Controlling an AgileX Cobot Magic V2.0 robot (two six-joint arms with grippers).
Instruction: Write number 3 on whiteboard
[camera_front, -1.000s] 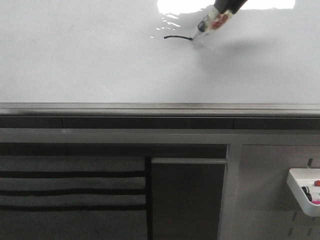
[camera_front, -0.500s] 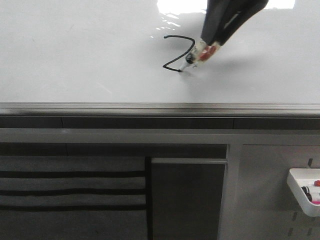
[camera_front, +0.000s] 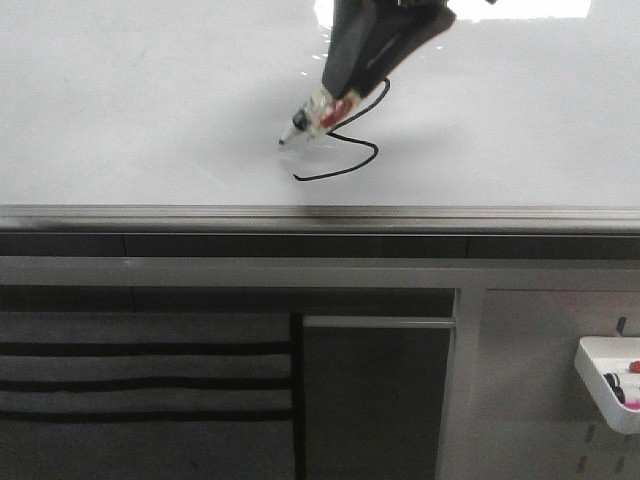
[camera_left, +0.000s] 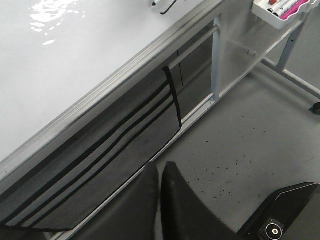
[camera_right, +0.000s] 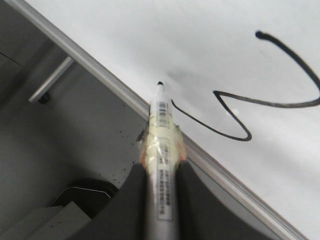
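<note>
The marker is clamped by the right gripper; it should be lifted straight off the number 3, unsmudged.

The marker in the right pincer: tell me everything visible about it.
The marker is a slim pale barrel with a barcode label, wrapped in yellowish tape with red patches, ending in a small black tip. The right pincer clamps it. It slants toward the whiteboard, tip left of the number 3; contact is unclear.
</note>
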